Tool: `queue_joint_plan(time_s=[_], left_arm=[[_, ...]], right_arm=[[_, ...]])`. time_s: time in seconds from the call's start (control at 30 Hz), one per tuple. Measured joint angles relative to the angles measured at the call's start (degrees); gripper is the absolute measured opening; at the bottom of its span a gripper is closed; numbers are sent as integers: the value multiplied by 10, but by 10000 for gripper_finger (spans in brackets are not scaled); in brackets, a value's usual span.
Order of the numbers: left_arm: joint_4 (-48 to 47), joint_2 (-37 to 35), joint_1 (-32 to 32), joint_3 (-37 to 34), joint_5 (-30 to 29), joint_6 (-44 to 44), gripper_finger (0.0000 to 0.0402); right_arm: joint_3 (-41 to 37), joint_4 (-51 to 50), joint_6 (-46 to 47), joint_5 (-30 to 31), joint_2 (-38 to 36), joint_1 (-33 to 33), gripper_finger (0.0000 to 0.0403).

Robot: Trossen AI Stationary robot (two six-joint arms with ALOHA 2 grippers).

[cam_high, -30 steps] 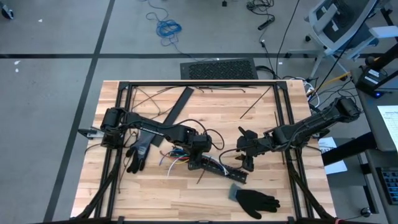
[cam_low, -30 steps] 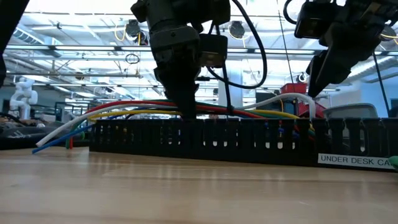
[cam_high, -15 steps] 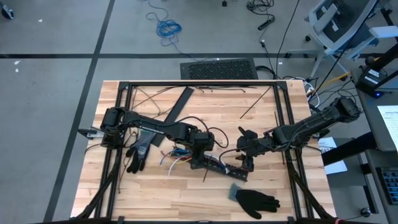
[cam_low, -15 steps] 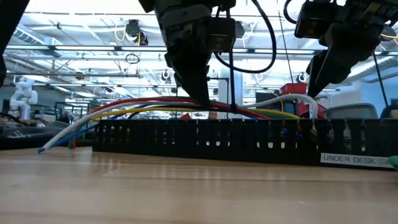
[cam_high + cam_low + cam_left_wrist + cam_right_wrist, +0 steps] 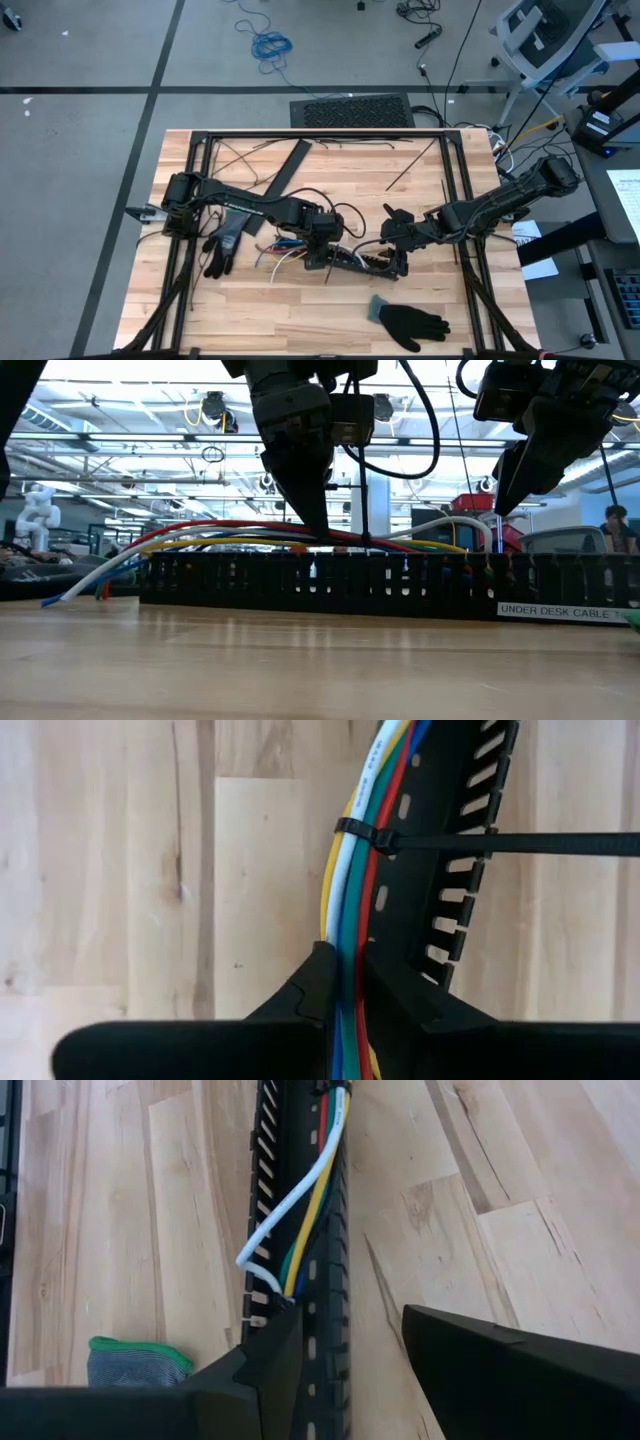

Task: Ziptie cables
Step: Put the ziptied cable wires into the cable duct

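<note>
Clamped on the cables (image 5: 348, 935), the left gripper (image 5: 342, 982) has both fingers pressed against the bundle from either side; the right gripper (image 5: 345, 1342) stands with jaws apart, straddling one end of the slotted strip (image 5: 318, 1230) and holding nothing. On the table (image 5: 440, 160) both arms meet near the middle, left gripper (image 5: 318, 250) near the middle of the strip and right gripper (image 5: 398, 258) toward its right end; a black glove (image 5: 222, 243) lies under the left arm and another (image 5: 408, 321) sits near the front edge. From table height the strip (image 5: 380, 582) lies on its base with the cables (image 5: 200, 538) arching along its top and trailing loose past one end. A ziptie (image 5: 500, 843) already loops the bundle just ahead of the left fingers, its long tail running across the strip. Risks, as I judge them: a pull on the bundle could drag the light strip across the wood, since nothing clamps it; the loose white wire (image 5: 285, 1215) bowing out near the right gripper could slip free of the bundle; an uncinched loop could slide along the cables.
</note>
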Motion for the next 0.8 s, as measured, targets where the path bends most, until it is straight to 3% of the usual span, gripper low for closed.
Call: queue_joint_plan(time_s=[0.13,0.43,0.7,0.8], left_arm=[[0,0,0,0,-3,0,64],[0,0,0,0,-17,0,150],[8,4,4,0,-16,0,155],[11,14,9,-2,10,2,152]], right_arm=[[0,0,0,0,0,0,167],[0,0,0,0,0,0,167],[0,0,0,-1,0,0,167],[0,0,-6,-1,0,0,167]])
